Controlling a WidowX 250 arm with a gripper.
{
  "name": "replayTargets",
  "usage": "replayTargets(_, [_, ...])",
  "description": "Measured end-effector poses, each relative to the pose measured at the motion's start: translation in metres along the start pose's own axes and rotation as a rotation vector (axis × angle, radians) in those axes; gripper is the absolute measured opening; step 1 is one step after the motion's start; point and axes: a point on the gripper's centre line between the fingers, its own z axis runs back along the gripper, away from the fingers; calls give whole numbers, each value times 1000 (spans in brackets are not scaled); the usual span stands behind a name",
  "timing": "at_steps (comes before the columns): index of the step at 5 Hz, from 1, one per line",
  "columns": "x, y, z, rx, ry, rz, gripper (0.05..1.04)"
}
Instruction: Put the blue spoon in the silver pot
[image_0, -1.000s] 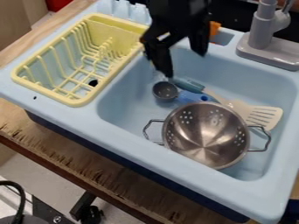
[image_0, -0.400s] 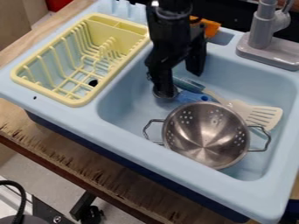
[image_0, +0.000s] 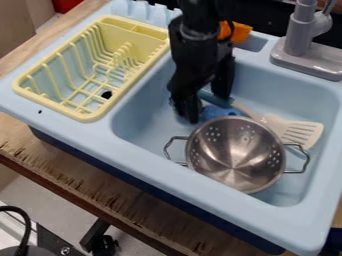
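Observation:
The black gripper hangs down into the sink's left back part. Its two fingers stand apart, open, with the left one lower in the view and covering the spoon's dark round bowl. The spoon's blue handle shows between and just below the fingers, lying on the sink floor. Whether the fingers touch the spoon, I cannot tell. Nearer the front of the sink stands the silver pot, a holed colander with two wire handles, upright and with nothing in it.
A white slotted spatula with a teal handle lies behind the pot, its handle running toward the gripper. The yellow dish rack is left of the basin. A grey faucet and an orange object are at the back.
The gripper has come down and forward into the sink, its left finger moving over the spoon's bowl, which showed earlier. Spoon handle, spatula and pot look unmoved.

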Motion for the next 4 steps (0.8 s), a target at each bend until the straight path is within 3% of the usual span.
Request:
replayTargets(3, [0,-2,-3,-26,-11,12,968])
replayTargets(4, [-2,0,-7,-33,-8,15,712])
